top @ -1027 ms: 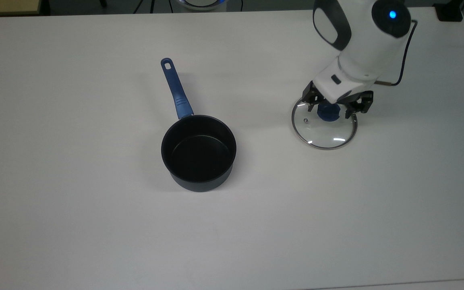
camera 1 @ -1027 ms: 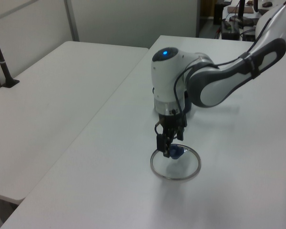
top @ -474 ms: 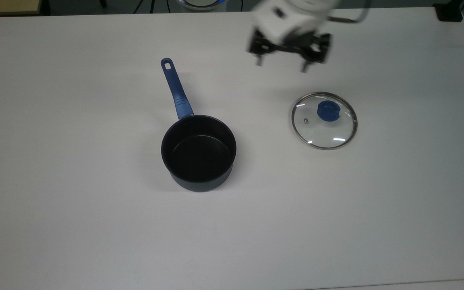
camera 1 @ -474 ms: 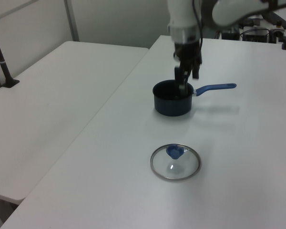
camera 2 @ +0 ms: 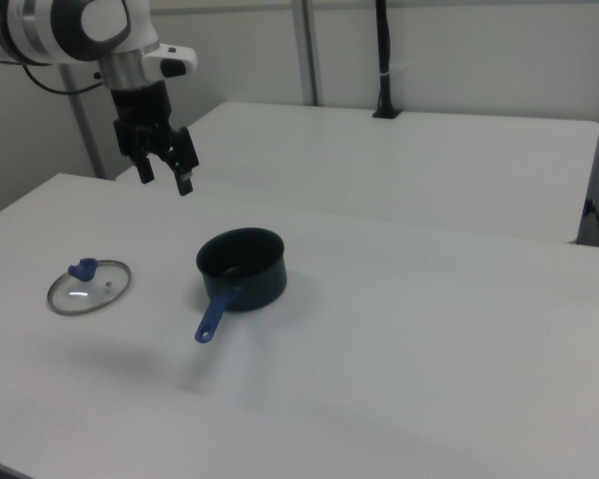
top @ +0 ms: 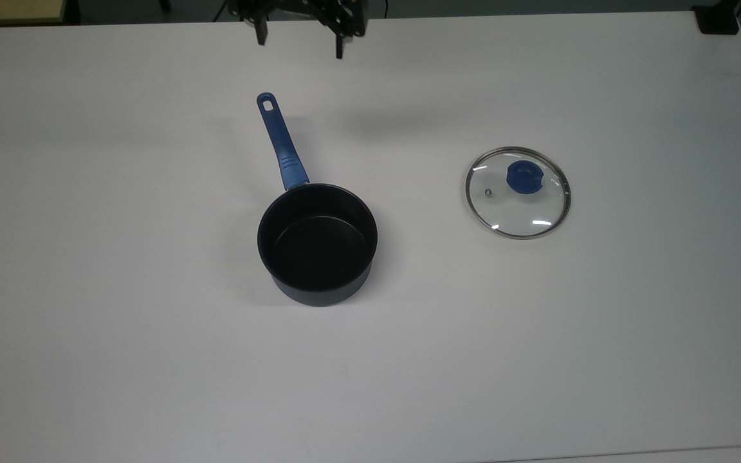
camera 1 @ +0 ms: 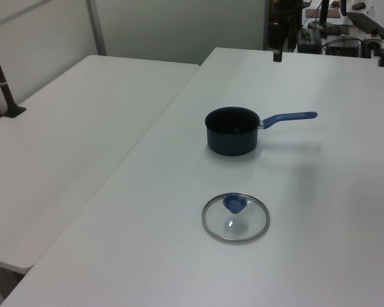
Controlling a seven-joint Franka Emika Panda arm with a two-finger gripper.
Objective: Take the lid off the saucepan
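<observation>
Lid (top: 518, 193) lies flat on the white table (top: 87, 321), knob up, well apart from the pan (top: 317, 243). In the top view it sits toward the right, with the pan near the middle; in the right view the lid (camera 2: 89, 286) is at the left of the pan (camera 2: 242, 268); in the left view the lid (camera 1: 235, 217) is nearer the camera than the pan (camera 1: 231, 130). The pan stands upright and uncovered, its black inside bare, its blue handle (top: 282, 146) pointing toward the top view's upper edge. The hand (camera 2: 166, 171) hangs in the air above the table, empty, its fingers spread wide, up beyond the handle's end near the top view's upper edge (top: 298, 40).
</observation>
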